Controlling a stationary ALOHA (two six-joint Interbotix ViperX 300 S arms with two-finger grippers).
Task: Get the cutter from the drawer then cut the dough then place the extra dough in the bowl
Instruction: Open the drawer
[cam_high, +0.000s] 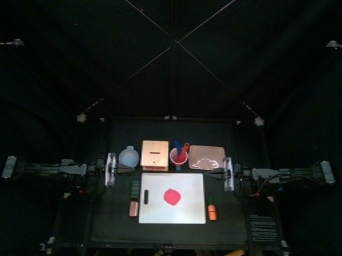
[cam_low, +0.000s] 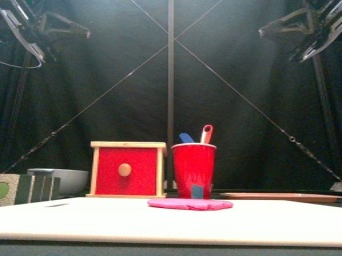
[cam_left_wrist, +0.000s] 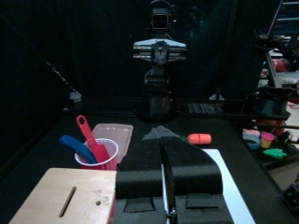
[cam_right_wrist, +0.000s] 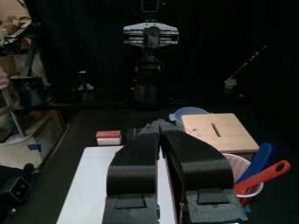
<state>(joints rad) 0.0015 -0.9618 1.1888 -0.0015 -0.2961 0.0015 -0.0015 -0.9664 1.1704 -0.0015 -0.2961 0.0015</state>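
- 1 white cutting board (cam_high: 190, 205) lies at the front-middle of the counter (cam_high: 120, 222), w/ a flat red dough disc (cam_high: 170, 195) on it, approx. centred. Dough is whole, no cut marks seen.
- 3 small toys flank the board on the counter: a green and a red toy (cam_high: 134, 208) just off its left edge and an orange toy (cam_high: 211, 212) just off its right edge.
- Left tool (cam_left_wrist: 166, 144) hangs at the counter's left side, level w/ the board's back edge, clear of everything. Jaws are together, nothing betw. them.
- Right tool (cam_right_wrist: 162, 136) mirrors it at the right side. Jaws meet at the tips, nothing held.
- Back row behind the board, left to right:
  - blue-grey bowl (cam_high: 128, 156)
  - wooden box (cam_low: 128, 170), upright, just beside the bowl. Its red drawer front (cam_low: 126, 170) faces fwd and sits flush w/ the box.
  - red cup (cam_low: 194, 168), just beside the box, w/ a blue knife (cam_low: 186, 138) and a red knife (cam_low: 206, 133) sticking out the top.
  - pink tray (cam_high: 205, 157), furthest right.
- Cutter isn't visible in any view.
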